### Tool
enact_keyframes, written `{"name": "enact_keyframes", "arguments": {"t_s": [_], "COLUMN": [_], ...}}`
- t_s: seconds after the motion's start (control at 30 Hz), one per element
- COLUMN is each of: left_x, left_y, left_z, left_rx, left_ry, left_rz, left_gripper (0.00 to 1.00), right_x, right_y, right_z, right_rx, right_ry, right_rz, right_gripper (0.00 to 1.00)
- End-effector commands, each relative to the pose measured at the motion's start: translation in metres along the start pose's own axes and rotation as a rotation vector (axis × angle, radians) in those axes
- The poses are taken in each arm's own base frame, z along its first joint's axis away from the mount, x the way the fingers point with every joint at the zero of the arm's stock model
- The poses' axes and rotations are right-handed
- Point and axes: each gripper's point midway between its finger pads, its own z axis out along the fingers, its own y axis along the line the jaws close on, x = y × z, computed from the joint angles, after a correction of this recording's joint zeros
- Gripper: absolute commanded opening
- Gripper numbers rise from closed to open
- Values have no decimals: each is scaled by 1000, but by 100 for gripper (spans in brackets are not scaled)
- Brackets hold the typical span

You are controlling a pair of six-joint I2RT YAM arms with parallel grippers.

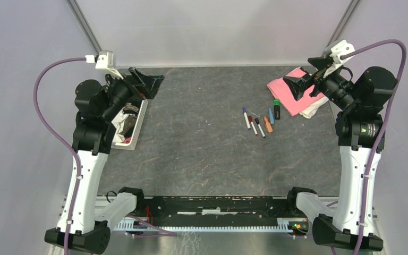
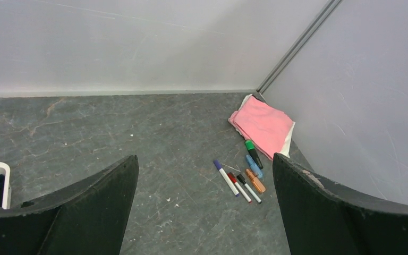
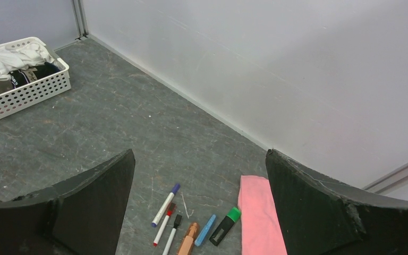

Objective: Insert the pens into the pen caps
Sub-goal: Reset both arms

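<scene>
The pens lie side by side right of centre on the mat. Three thin white-barrelled pens carry a blue-purple cap (image 1: 245, 117), a red cap (image 1: 252, 124) and a black cap (image 1: 259, 127). Beside them lie an orange marker (image 1: 268, 124), a blue marker (image 1: 271, 116) and a black marker with a green cap (image 1: 277, 109). All show capped in the left wrist view (image 2: 226, 178) and the right wrist view (image 3: 165, 204). My left gripper (image 1: 150, 85) is open and empty at far left. My right gripper (image 1: 296, 85) is open and empty above the pink cloth.
A pink cloth (image 1: 292, 94) over a white one lies at the back right, touching the green-capped marker. A white perforated basket (image 1: 136, 127) with clothes stands at the left under my left arm. Grey walls enclose the mat.
</scene>
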Motion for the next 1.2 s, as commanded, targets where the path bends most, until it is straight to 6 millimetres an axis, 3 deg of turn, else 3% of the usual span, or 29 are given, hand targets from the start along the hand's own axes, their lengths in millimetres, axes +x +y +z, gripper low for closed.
{"name": "enact_keyframes", "arguments": {"t_s": [0.0, 1.17], "left_x": [-2, 5], "left_y": [-5, -2], "left_z": [-2, -2], "left_rx": [34, 33], "left_ry": [-8, 3], "left_rz": [43, 55], "left_gripper": [100, 100], "right_x": [-7, -3], "right_y": [2, -2], "right_z": [-3, -2], "right_rx": [-3, 15], "right_ry": [-24, -11], "right_rz": [-14, -31], "right_gripper": [98, 98]}}
